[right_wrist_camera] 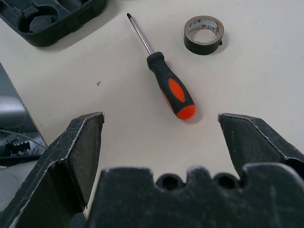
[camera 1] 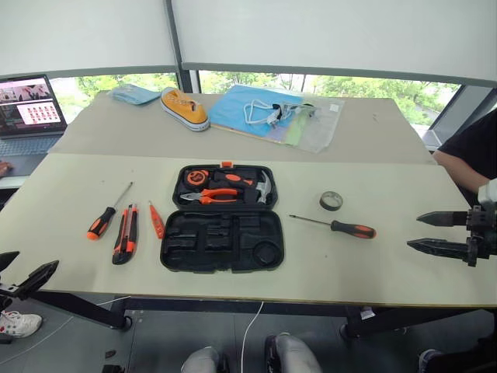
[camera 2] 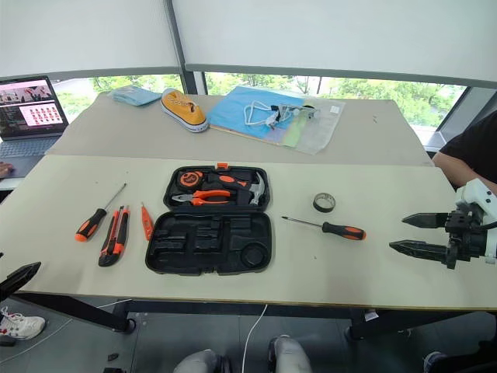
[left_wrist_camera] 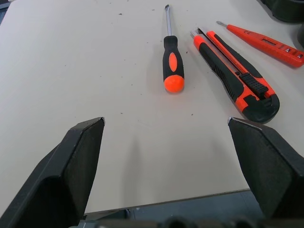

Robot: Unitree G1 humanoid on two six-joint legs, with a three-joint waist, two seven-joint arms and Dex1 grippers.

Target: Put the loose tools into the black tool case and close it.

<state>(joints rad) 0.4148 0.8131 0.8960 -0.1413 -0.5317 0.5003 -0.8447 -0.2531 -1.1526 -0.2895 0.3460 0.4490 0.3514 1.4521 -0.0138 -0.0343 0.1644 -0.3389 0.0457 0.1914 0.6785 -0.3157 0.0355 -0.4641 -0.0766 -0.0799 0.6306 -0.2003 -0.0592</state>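
Beige table [camera 1: 326, 256], black tool case [camera 1: 222, 241] open; laptop [camera 1: 29, 109] beyond.

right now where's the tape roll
In the head views the tape roll lies on the table to the right of the open black tool case, just beyond the shaft of the right-hand screwdriver, apart from it.

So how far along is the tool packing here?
Tape measure, hammer and pliers are in the case. The black tool case lies open; both grippers, left and right, are open and empty. Still out: two screwdrivers, utility knife, slim screwdriver, tape roll.
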